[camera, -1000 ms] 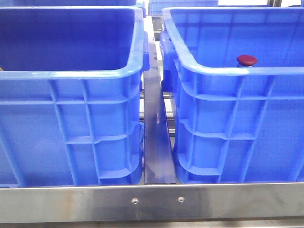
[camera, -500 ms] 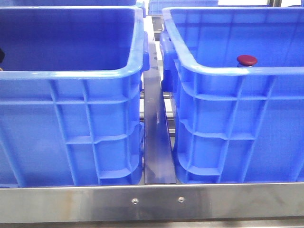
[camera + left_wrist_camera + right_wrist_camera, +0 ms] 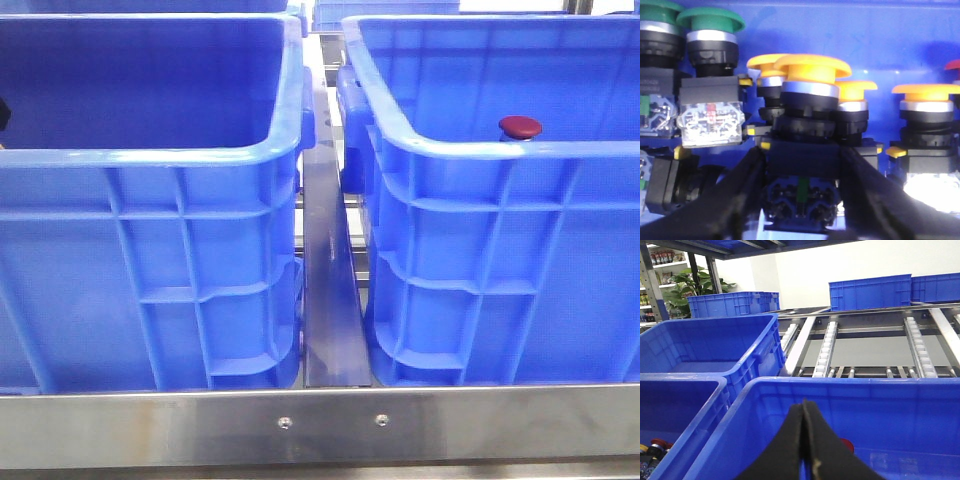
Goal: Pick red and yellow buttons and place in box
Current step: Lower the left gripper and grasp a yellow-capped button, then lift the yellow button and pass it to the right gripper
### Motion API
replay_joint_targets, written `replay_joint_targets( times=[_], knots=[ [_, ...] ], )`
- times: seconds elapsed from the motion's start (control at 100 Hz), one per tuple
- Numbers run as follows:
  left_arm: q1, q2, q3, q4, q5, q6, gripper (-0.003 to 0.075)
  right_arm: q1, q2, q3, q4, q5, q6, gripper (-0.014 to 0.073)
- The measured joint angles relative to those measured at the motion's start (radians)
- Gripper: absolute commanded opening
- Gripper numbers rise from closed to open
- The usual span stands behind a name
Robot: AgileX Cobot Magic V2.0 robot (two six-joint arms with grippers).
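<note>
- The left gripper (image 3: 800, 200) is down inside the left crate (image 3: 150, 160), among a crowd of push buttons. Its two dark fingers (image 3: 735, 200) stand apart, one on each side of the black body of a yellow button (image 3: 810, 67).
- That yellow button stands upright, cap up and contact block down, squarely between the fingers. I cannot tell whether the pads already touch its body; they look just beside it.
- The coming move probably turns on this: the button's long axis runs up and down, and the fingers flank the lower block, so closing should squeeze it across its width.
- Room is tight. More yellow buttons (image 3: 927, 90) stand just beside and behind the target, touching or nearly so, and green buttons (image 3: 710, 20) sit to the other side. A neighbour could get pinched or dragged up on lifting.
- The right gripper (image 3: 805, 440) is pressed together with nothing between its fingers, hanging over the near part of the right crate (image 3: 500, 150).
- A red button (image 3: 520, 127) lies in the right crate, just beyond the near wall in the front view; its cap also peeks out beside the right gripper.
- The crates sit side by side on the surface (image 3: 320, 425), with a narrow metal channel between them.
- Judged from this, the left arm is the one placed for the yellow button; its lift must clear the crate's tall rim.
</note>
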Motion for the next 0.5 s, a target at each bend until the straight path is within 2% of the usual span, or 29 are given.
replay_joint_targets(
  times=[0.25,0.5],
  knots=[
    [-0.017,-0.113,0.000,0.000,0.041,0.000,0.0009,0.000,0.000,0.000,0.000,0.000,0.000,-0.0067],
    [-0.117,-0.359,0.087,-0.036,0.066,0.000,0.0009,0.000,0.000,0.000,0.000,0.000,0.000,-0.0067]
  ],
)
